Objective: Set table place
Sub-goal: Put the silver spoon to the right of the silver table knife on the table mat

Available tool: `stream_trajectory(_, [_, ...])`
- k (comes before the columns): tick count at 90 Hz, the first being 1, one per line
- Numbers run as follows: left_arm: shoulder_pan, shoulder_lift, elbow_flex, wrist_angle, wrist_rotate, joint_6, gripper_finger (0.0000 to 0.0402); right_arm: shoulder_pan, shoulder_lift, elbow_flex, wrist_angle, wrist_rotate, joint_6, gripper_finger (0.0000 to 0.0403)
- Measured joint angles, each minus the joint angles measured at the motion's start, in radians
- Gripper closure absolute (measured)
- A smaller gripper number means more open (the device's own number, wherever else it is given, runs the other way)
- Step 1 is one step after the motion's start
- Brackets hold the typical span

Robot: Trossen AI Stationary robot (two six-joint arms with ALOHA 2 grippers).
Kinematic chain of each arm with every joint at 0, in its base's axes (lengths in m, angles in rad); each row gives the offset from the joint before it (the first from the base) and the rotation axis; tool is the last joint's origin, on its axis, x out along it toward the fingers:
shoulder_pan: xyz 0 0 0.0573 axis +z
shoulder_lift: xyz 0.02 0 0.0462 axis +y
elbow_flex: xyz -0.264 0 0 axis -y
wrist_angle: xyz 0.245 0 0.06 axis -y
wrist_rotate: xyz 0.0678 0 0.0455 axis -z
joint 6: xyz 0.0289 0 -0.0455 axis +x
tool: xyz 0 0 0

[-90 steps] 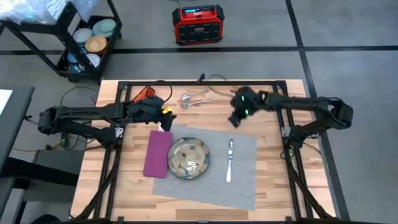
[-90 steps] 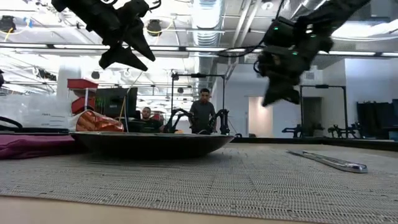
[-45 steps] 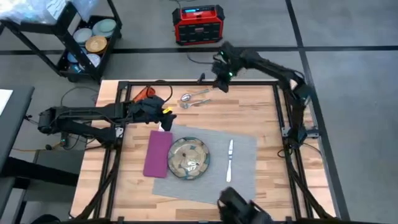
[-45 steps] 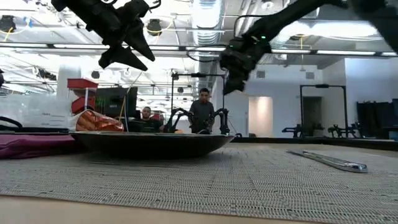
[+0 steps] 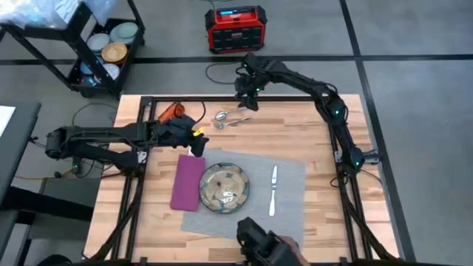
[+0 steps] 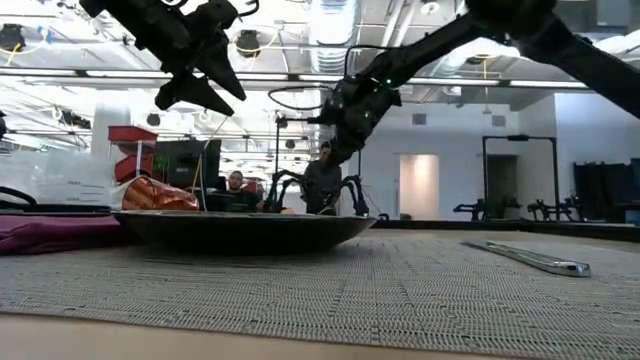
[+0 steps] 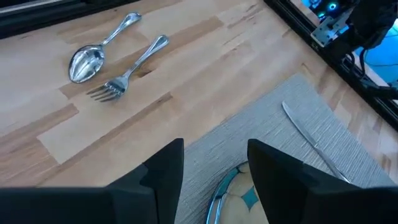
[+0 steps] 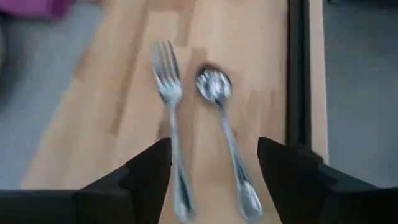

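The right gripper hangs with fingers spread and empty above the table's far rail; just ahead of it lie the fork and spoon, side by side on bare wood. The left gripper hovers spread and empty too, and right beneath and beyond its tips sits the plate on the grey placemat, napkin touching one side, knife lying apart on the other.
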Motion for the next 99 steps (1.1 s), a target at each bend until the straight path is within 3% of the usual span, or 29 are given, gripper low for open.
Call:
stream_trajectory(36, [0.0, 0.0, 0.0, -0.029, 0.0, 0.004, 0.024, 0.024, 0.009, 0.0, -0.001, 0.034, 0.046, 0.0213])
stream_trajectory(56, [0.0, 0.021, 0.0, -0.038, 0.0, 0.037, 0.024, 0.037, -0.022, 0.0, -0.022, 0.014, 0.249, 0.0213])
stream_trajectory(61, [0.0, 0.04, 0.0, -0.064, 0.0, 0.058, 0.024, 0.042, -0.028, 0.001, -0.041, -0.044, 0.32, 0.0213])
stream_trajectory(73, [0.001, 0.101, 0.0, -0.194, 0.001, 0.108, 0.024, 0.046, -0.057, 0.0, -0.115, -0.298, 0.439, 0.0213])
stream_trajectory(79, [0.01, 0.138, 0.0, -0.265, 0.002, 0.127, 0.024, 0.059, -0.078, 0.0, -0.185, -0.36, 0.457, 0.0214])
stream_trajectory(99, [0.046, 0.269, -0.001, -0.333, 0.001, 0.163, 0.024, 0.131, -0.132, 0.001, -0.458, -0.247, 0.368, 0.0214])
